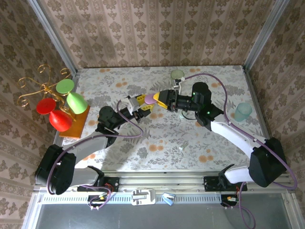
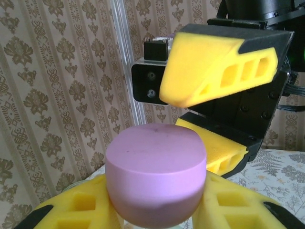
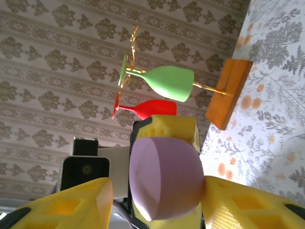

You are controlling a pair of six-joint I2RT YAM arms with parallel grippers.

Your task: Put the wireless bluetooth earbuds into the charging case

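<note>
Closest is the purple charging case (image 2: 155,174), a smooth pebble shape, up above the table (image 1: 190,143). The left claw (image 2: 155,214) is squeezed tight on its lower half. The right claw (image 2: 175,112) has its yellow fingers (image 2: 214,62) apart near the top of the case; I cannot tell if they touch it. What is inside the case is hidden. A pale green round thing (image 1: 177,74) lies at the far edge. A blue-green cup (image 1: 243,112) stands off to the right, and I cannot see into it. A green glass (image 3: 169,82) and a red glass (image 3: 147,109) hang on a gold stand.
</note>
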